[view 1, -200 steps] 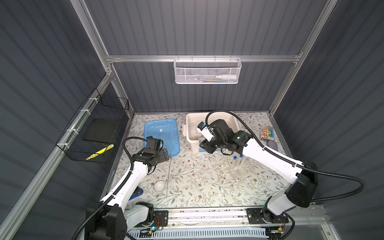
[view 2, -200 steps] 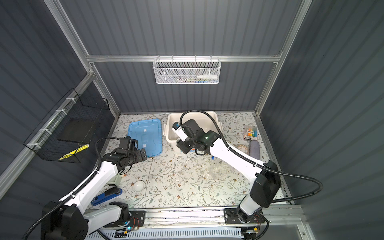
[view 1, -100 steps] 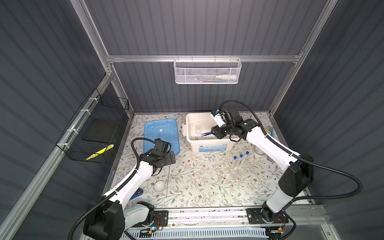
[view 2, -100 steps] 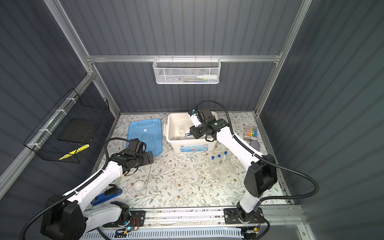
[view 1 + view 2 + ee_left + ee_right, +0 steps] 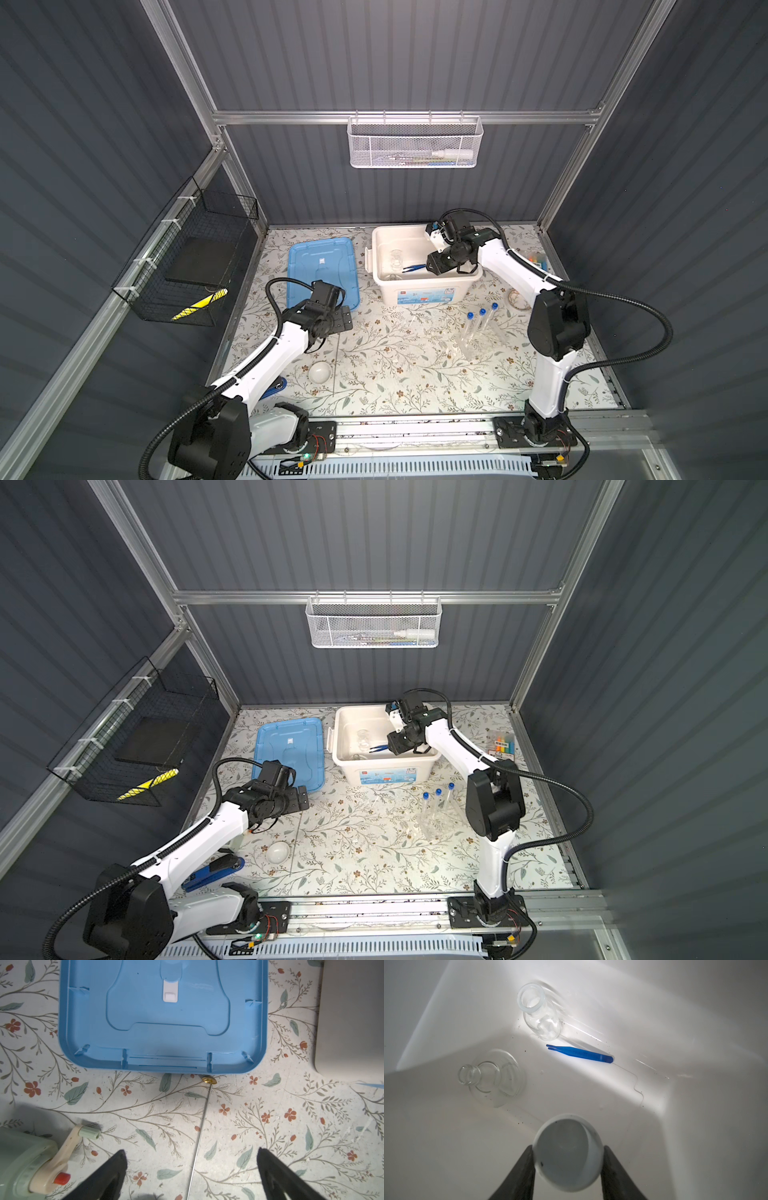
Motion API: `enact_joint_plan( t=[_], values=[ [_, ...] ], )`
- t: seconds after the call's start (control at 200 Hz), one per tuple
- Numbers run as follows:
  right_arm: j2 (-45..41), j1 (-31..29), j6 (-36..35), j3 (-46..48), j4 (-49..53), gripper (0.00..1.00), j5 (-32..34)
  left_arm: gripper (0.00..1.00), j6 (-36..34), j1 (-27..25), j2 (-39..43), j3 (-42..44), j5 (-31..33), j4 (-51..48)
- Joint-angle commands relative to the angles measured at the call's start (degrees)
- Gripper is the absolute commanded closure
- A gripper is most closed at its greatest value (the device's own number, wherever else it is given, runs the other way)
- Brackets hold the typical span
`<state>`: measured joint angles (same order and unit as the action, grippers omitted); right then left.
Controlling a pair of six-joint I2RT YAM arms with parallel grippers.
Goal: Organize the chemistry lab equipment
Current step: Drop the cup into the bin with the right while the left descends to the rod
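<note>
My right gripper [image 5: 568, 1159] is shut on a small white dish [image 5: 568, 1153], held inside the white bin [image 5: 415, 291] near its right wall. On the bin floor lie blue tweezers [image 5: 581, 1054], a clear flask [image 5: 492, 1078] and a small clear beaker [image 5: 539, 1012]. My left gripper [image 5: 191, 1159] is open just above the table, its fingers [image 5: 116, 1167] on either side of the thin brass-tipped rod [image 5: 202, 1118]. Three blue-capped test tubes [image 5: 482, 316] lie right of centre. Another white dish [image 5: 319, 371] rests near the front left.
The blue lid [image 5: 166, 1022] lies flat left of the bin, with the rod's brass tip at its edge. A pale green container with a cream handle [image 5: 20, 1159] is close to my left fingers. A blue stapler [image 5: 212, 872] sits front left, and a pen pack [image 5: 503, 744] far right.
My right gripper has swung from the bin's front left corner to inside its right side. The left gripper has shifted slightly rightwards and stays open.
</note>
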<state>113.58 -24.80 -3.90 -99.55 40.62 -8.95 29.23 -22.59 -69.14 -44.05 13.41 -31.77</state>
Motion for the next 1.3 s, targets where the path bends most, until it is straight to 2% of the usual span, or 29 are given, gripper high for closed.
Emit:
enact_joint_plan(
  t=[0.0, 0.47, 0.805, 1.015, 1.206, 1.296],
  values=[
    [2.7, 0.1, 0.4, -3.4, 4.0, 0.58, -1.4, 0.01, 1.1, -0.4, -0.5, 0.6, 0.0, -0.4],
    [10.1, 0.1, 0.2, -8.6, 8.5, 0.57, -3.3, 0.03, 1.1, -0.7, -1.1, 1.8, -0.6, 0.0],
    [13.9, 0.1, -0.7, -11.0, 10.7, 0.57, -3.2, 0.13, 0.4, -1.0, -3.6, 1.5, -2.7, 0.0],
    [14.4, 0.0, -0.1, -10.6, 10.6, 0.57, -2.3, 0.15, 0.1, -1.1, -4.7, 1.7, -3.6, 0.2],
    [14.5, -0.2, -0.2, -10.3, 10.3, 0.52, -2.2, 0.21, -0.1, -1.1, -5.8, 1.8, -4.5, 0.4],
    [14.3, -0.3, -0.4, -10.3, 10.1, 0.51, -2.3, 0.26, -0.2, -1.1, -6.8, 1.6, -5.2, 0.4]
  ],
)
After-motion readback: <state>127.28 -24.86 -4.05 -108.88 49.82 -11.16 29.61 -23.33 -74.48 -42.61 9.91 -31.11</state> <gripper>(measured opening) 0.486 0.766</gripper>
